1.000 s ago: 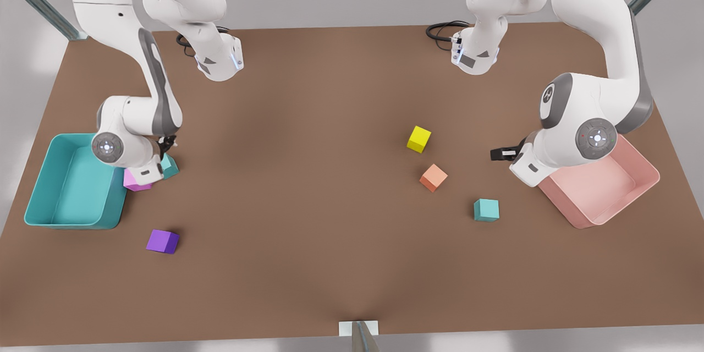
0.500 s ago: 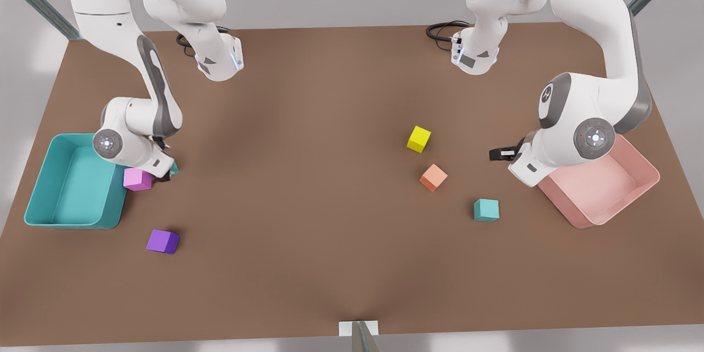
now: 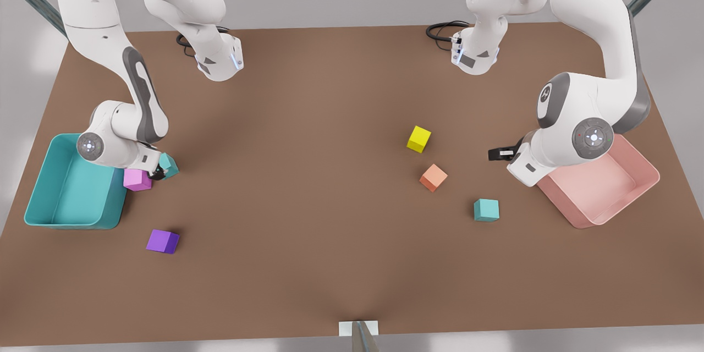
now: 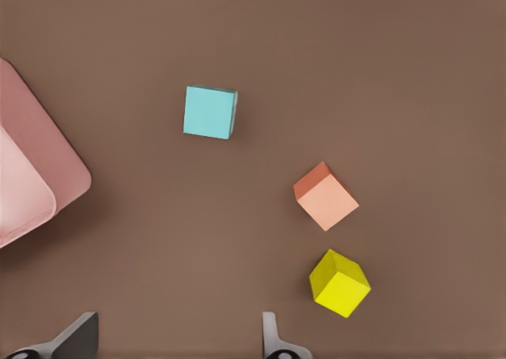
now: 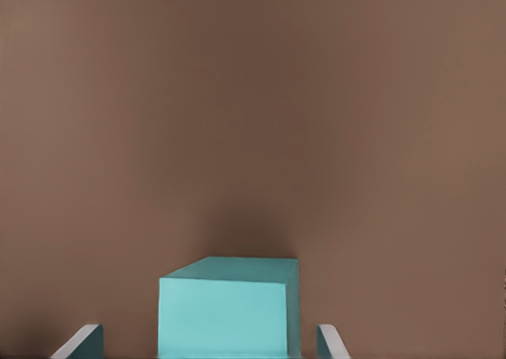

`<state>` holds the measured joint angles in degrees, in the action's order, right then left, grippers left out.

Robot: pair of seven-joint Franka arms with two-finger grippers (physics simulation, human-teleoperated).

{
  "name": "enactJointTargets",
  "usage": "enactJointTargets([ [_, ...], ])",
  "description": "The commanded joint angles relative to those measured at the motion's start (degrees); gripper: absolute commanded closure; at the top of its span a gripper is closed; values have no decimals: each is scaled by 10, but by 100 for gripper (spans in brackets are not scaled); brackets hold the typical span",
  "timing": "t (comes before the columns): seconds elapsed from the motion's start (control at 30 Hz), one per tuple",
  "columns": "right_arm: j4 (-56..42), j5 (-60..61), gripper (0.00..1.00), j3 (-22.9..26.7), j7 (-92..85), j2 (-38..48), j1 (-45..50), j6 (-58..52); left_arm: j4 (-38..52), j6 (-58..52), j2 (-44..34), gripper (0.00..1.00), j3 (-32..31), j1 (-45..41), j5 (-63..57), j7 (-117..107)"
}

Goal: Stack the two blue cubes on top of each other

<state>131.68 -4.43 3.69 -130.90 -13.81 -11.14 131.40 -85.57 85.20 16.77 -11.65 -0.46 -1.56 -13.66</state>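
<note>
The right gripper (image 3: 158, 171) sits low at the middle left of the front view, beside the teal bin (image 3: 41, 198), and most of it is hidden behind its own white wrist. In the right wrist view its two fingertips (image 5: 83, 339) stand on either side of a blue cube (image 5: 228, 310) with a gap at each side, so it is spread open around the cube and not touching it. The front view shows most of this first blue cube (image 3: 169, 165) poking out past the wrist, with a pink cube (image 3: 137, 179) just beside it and partly covered by the arm. The wrist view cuts off the cube's lower edge and both fingers.

The left gripper (image 3: 501, 153) hangs at the middle right of the front view, near the pink bin (image 3: 632, 198), where its dark fingers point towards the frame's left; this arm waits. In the left wrist view its fingertips (image 4: 271, 339) are cut off at the frame's bottom edge, set wide apart with bare table (image 4: 379, 58) between them, so it is open and holds nothing.

The second blue cube (image 3: 487, 209) lies alone on the table at the lower right of the front view, well apart from the first. The left wrist view shows it (image 4: 209, 112) near an orange cube (image 4: 326, 196) and a yellow cube (image 4: 339, 283), with a corner of the pink bin (image 4: 47, 169) at the frame's left edge. A purple cube (image 3: 163, 241) sits at the front view's lower left.
</note>
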Motion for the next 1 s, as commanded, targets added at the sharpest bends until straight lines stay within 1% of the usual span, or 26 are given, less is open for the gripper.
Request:
enactJointTargets([
  [0.0,0,1,0,0,-168,-2,0,15,0,0,-1,0,-4,-1,-1,-2],
  [0.57,3,17,0,0,-162,-32,-16,48,0,0,-1,0,-5,-1,0,-3],
  [0.97,14,24,0,0,-161,-32,-28,49,0,0,-1,0,-5,-1,0,-2],
])
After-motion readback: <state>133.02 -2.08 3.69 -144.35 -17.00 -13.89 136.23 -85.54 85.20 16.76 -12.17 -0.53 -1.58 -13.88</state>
